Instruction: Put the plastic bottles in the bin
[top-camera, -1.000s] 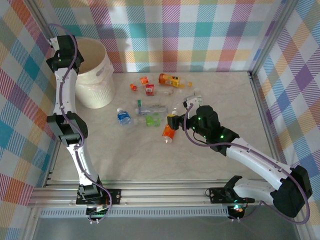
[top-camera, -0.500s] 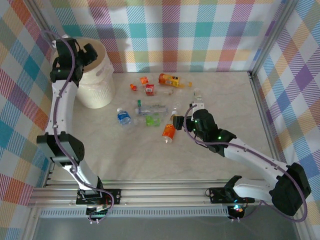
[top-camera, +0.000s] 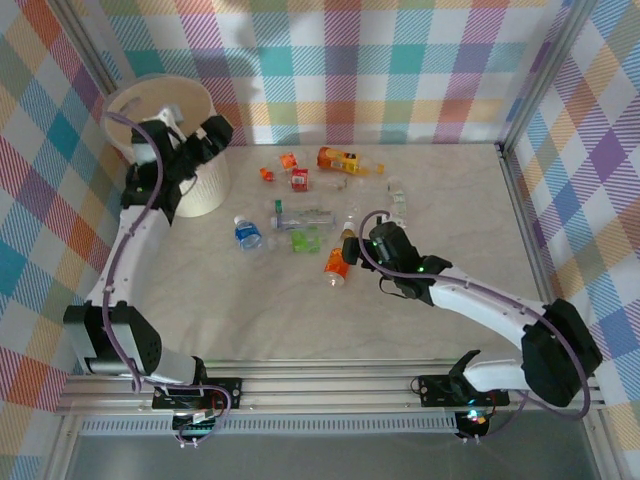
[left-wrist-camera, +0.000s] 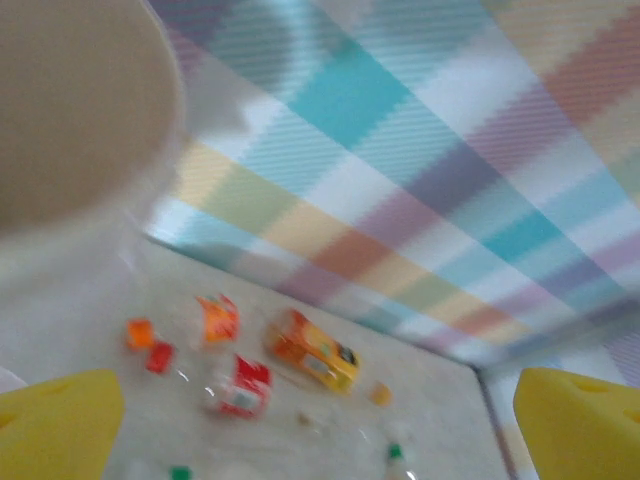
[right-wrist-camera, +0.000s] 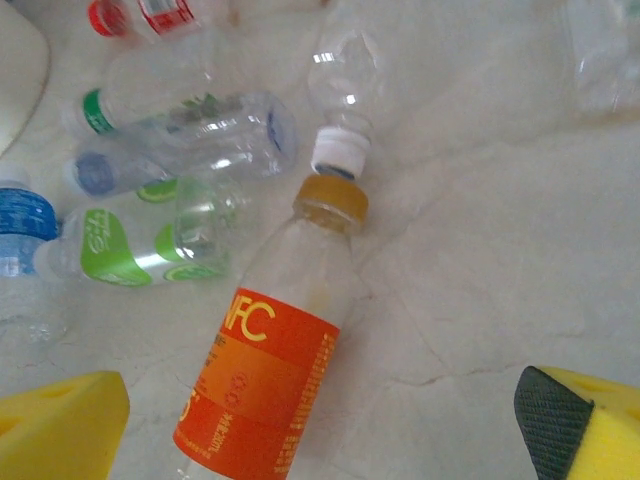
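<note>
Several plastic bottles lie loose mid-table: an orange-label one (top-camera: 337, 263), a blue one (top-camera: 248, 233), a green one (top-camera: 305, 240), a red one (top-camera: 299, 179) and a yellow-orange one (top-camera: 342, 160). The cream bin (top-camera: 150, 95) stands at the far left. My left gripper (top-camera: 218, 130) hangs open and empty beside the bin's right rim, its yellow fingers (left-wrist-camera: 60, 425) wide apart. My right gripper (top-camera: 350, 244) is open just above the orange-label bottle (right-wrist-camera: 265, 390), which lies between its fingers (right-wrist-camera: 60, 425), untouched. Beyond it lies the green bottle (right-wrist-camera: 130, 250).
A clear bottle with a white cap (right-wrist-camera: 345, 90) touches the orange bottle's cap. A clear green-capped bottle (top-camera: 398, 200) lies right of the cluster. Plaid walls enclose the table on three sides. Metal rails run along the near edge.
My left arm swung from the left of the bin to its right side, gripper now facing the bottles. My right gripper moved lower over the orange-label bottle.
</note>
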